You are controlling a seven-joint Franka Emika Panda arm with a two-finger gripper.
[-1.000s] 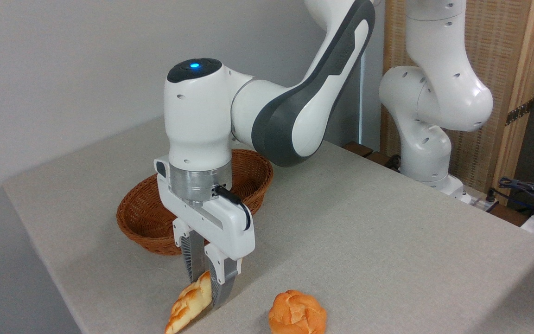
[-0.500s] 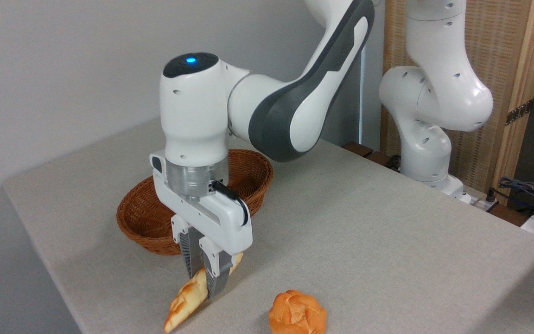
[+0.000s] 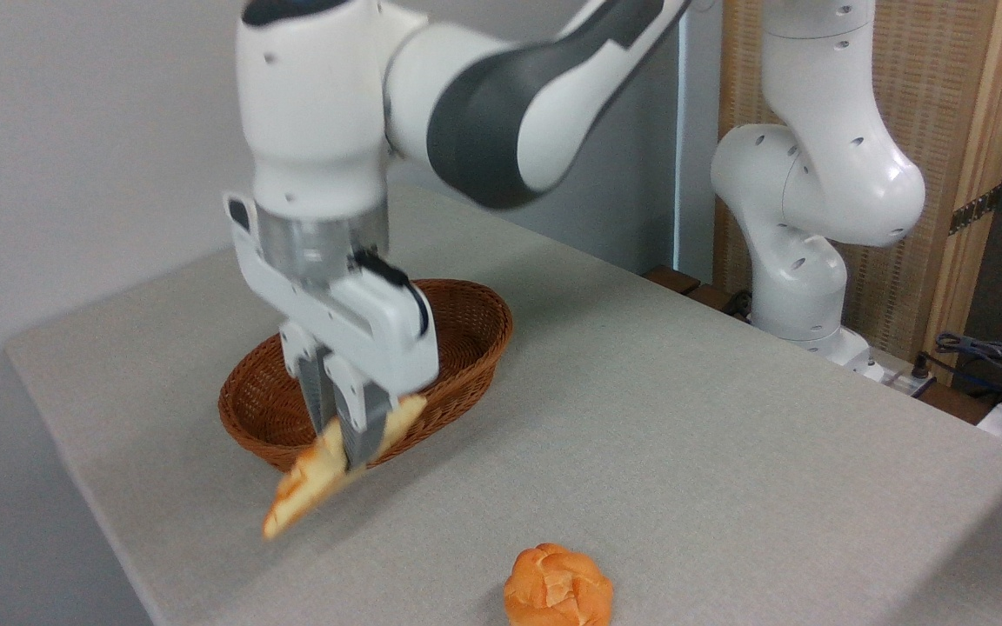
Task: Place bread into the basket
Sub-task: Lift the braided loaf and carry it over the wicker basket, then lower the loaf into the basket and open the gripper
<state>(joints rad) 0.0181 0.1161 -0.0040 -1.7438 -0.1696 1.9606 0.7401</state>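
On my screen the arm (image 3: pixel 501 104) is glossy white with dark grey panels along its links and small round screw holes. A silver metal ring sits above the white tool (image 3: pixel 346 443), with a black cable looping beside it and grey ribbed fingers (image 3: pixel 360 426).
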